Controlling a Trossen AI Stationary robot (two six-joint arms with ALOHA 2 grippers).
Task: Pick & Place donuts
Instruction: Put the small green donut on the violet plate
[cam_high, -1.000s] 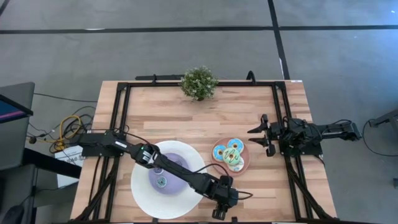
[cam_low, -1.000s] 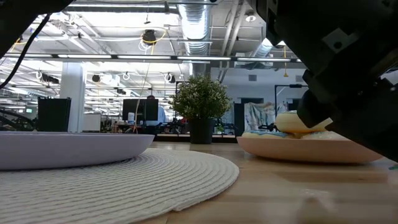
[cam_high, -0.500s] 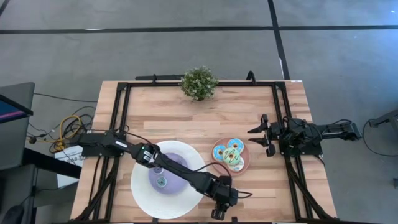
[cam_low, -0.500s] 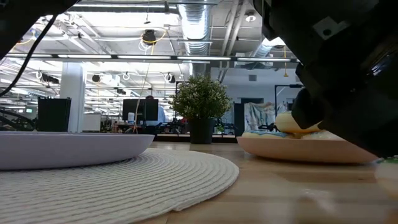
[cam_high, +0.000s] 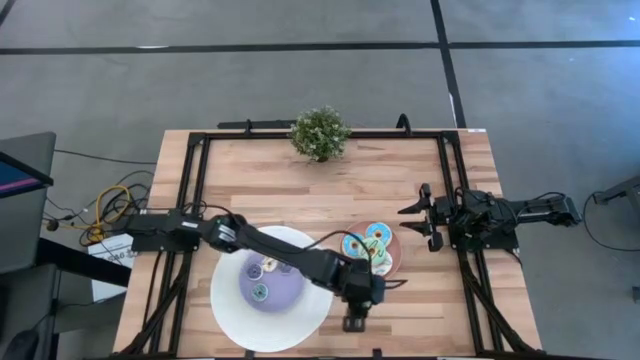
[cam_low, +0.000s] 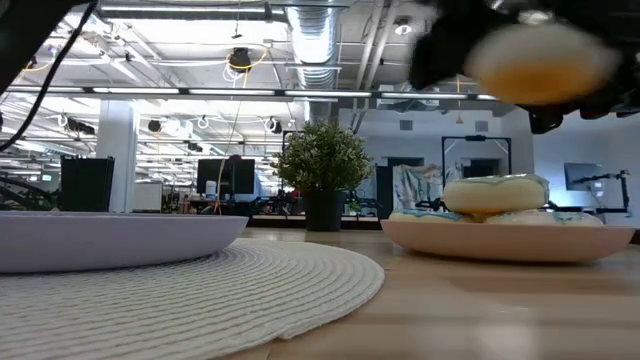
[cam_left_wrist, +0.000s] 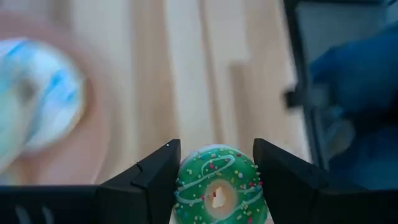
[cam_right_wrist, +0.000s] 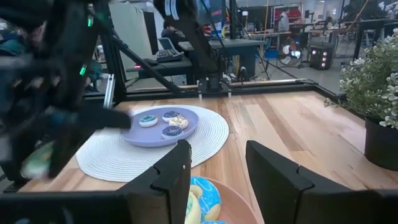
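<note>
Left arm stretched across the table from its left-edge base, elbow bent, wrist near the front edge at centre; left gripper (cam_left_wrist: 217, 180) fingers clamped on either side of a green donut (cam_left_wrist: 219, 191). Right arm folded at the right edge, right gripper (cam_right_wrist: 217, 177) fingers spread, nothing between them.
</note>
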